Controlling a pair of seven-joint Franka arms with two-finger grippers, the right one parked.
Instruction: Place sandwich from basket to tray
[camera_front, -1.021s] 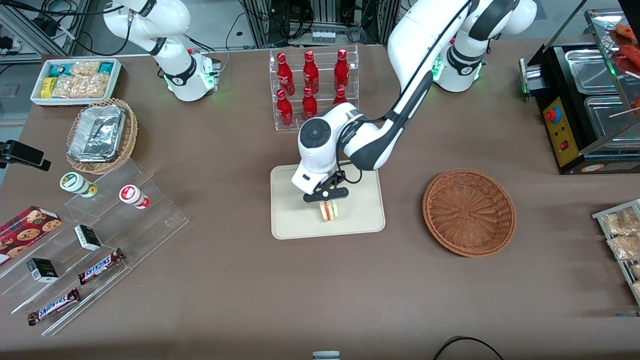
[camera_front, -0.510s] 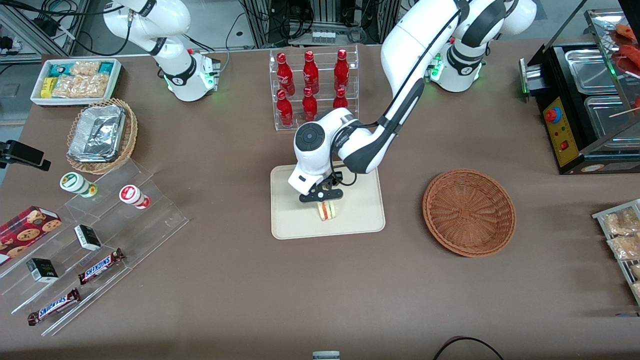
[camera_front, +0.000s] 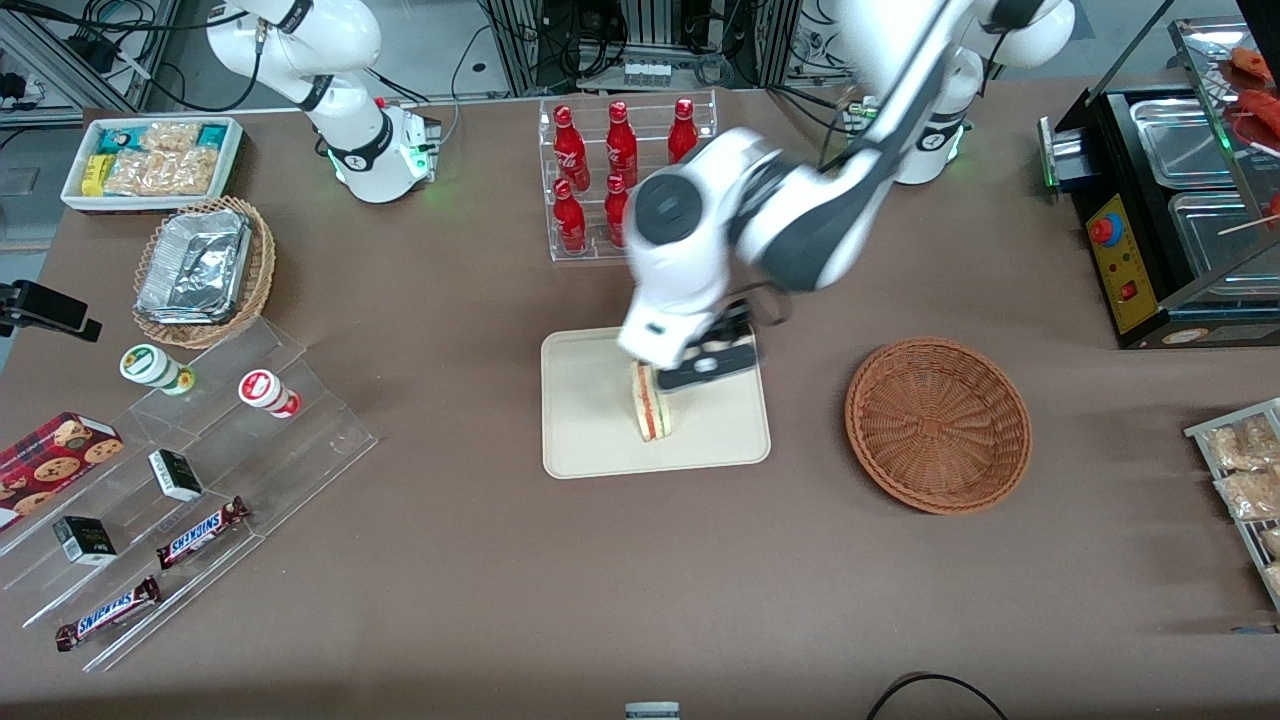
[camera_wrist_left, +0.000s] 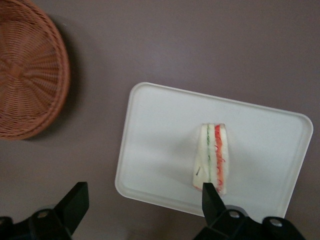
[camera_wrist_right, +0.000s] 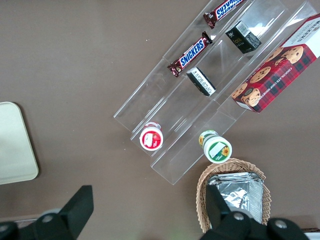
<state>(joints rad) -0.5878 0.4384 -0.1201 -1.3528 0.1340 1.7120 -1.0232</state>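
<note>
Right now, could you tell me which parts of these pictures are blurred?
Front view: the working arm and gripper above the tray are motion-smeared; sandwich and basket stay sharp. Left wrist view: everything crisp, open fingers included.

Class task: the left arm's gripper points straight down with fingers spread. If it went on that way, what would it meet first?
Probably the tray, or its edge. The gripper hangs open above it, the sandwich beside one fingertip; depth is unclear.
</note>
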